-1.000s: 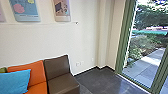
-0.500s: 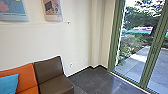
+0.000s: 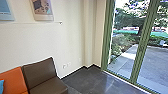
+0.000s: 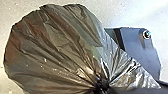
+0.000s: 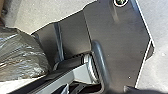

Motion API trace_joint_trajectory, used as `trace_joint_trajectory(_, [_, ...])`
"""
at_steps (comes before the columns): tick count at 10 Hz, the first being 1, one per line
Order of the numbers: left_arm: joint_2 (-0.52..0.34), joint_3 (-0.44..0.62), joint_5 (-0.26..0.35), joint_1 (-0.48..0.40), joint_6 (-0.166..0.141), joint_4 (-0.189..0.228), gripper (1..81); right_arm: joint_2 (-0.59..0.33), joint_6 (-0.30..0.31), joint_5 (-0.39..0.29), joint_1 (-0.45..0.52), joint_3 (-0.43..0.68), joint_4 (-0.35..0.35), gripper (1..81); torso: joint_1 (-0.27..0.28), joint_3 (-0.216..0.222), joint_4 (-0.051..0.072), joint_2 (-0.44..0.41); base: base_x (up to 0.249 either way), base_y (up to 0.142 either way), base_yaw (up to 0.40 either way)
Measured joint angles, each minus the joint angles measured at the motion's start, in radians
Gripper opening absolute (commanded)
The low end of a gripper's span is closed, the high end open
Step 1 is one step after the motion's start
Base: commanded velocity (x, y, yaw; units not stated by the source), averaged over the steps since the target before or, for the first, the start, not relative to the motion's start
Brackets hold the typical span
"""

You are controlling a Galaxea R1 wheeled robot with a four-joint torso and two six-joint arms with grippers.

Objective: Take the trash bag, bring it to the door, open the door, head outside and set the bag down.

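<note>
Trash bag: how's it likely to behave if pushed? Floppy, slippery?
The trash bag should be floppy: its skin is creased all over, so a push would probably dent it. Glossy highlights suggest it may be slippery. Folds converge at the gathered neck, so lifting strain would likely concentrate there. Contents hidden; can't judge weight.

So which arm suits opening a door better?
Probably the right arm: the bag bunches up close in the left wrist view, so the left arm seems busy, and the green-framed glass stands toward the robot's right.
</note>
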Motion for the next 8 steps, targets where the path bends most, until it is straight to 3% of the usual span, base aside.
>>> trace_joint_trajectory(8, [0.005,-0.002,0.000,0.000,0.000,0.000,1.0,0.003,0.000,0.000,-0.002,0.000,0.000,81.1,0.000,0.000,0.000,0.000,0.000,0.000,-0.239])
